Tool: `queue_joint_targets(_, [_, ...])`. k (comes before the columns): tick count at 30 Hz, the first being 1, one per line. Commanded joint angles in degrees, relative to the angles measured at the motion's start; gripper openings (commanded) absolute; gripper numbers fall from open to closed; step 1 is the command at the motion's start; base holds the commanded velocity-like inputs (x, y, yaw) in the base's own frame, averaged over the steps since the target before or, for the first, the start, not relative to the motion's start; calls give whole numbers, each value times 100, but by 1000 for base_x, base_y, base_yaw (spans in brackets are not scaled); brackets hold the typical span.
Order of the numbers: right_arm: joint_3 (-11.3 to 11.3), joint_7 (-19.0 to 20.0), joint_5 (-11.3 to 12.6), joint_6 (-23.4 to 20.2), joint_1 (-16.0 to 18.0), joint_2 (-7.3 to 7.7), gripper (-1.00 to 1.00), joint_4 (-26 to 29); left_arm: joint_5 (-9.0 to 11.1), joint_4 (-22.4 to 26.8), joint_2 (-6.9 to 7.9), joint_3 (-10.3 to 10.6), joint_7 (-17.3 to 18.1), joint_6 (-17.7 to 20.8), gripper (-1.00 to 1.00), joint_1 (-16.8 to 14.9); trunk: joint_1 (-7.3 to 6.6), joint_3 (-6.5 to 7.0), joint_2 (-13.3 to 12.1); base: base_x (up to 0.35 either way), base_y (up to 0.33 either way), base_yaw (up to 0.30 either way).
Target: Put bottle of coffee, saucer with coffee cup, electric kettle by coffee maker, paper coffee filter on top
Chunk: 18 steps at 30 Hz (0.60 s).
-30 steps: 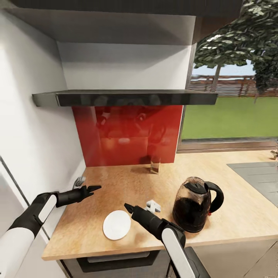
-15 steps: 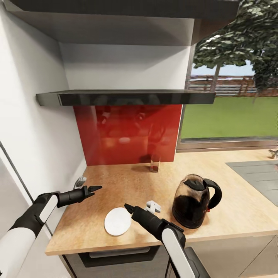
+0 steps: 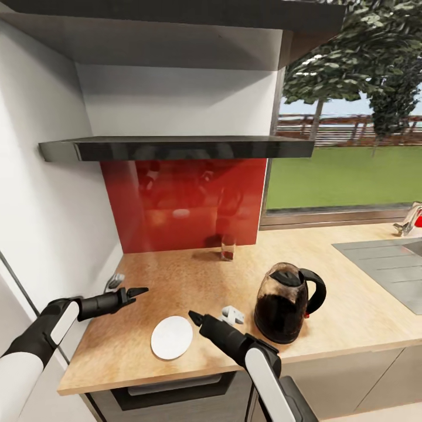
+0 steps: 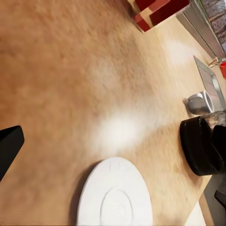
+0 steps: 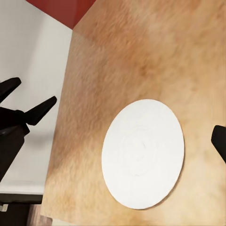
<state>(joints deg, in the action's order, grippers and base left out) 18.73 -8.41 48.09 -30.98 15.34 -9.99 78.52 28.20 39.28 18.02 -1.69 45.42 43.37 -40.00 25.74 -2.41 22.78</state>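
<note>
The white saucer (image 3: 172,337) (image 4: 115,197) (image 5: 143,160) lies flat near the front edge of the wood-grain kitchen countertop (image 3: 193,275). My right gripper (image 3: 193,318) hovers open just right of it. My left gripper (image 3: 138,291) (image 5: 37,89) hangs open over the counter's left part. The glass electric kettle (image 3: 285,303) (image 4: 202,146) stands upright to the right. The small pale thing (image 3: 233,315) (image 4: 200,102) seen between saucer and kettle is part of my right arm. The dark kitchen shelf (image 3: 176,147) is seen edge-on. The coffee maker, the bottle of coffee and the paper coffee filter are out of view.
A drinking glass (image 3: 227,247) stands by the red backsplash (image 3: 181,199). The small grey thing seen at the counter's left edge by the white wall is part of my left arm. A grey drainboard (image 3: 381,264) is set into the counter at the right, below the window.
The whole picture has shifted leftwards, so the camera has moved. Both arms hold nearly the same pose over the counter; the saucer and kettle stay where they were.
</note>
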Motion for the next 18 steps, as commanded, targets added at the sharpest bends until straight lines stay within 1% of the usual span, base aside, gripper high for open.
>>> queue_joint_targets(1, [10, -57, 60, -13, -11, 0, 100, 7, 10, 0, 0, -7, 11, 31, 100, 7, 4, -14, 14, 0, 0, -6])
queue_joint_targets(8, [111, -226, 68, -13, -53, 0, 100, 14, 10, -4, -10, -5, 11, 31, 100, 27, 4, -14, 14, 0, 0, -2])
queue_joint_targets(12, [159, -275, 73, -13, -60, 0, 100, 14, 10, -7, -33, 75, 11, 36, 100, 39, 4, -14, 14, 0, 0, 0])
queue_joint_targets(15, [343, -287, 76, -13, -64, 0, 100, 14, 10, -8, -46, 188, 11, 38, 100, 43, 4, -14, 14, 0, 0, 0])
queue_joint_targets(18, [489, -291, 118, -12, -84, 0, 100, 8, 16, -8, -51, 236, 11, 39, 100, 44, 4, -14, 14, 0, 0, 0])
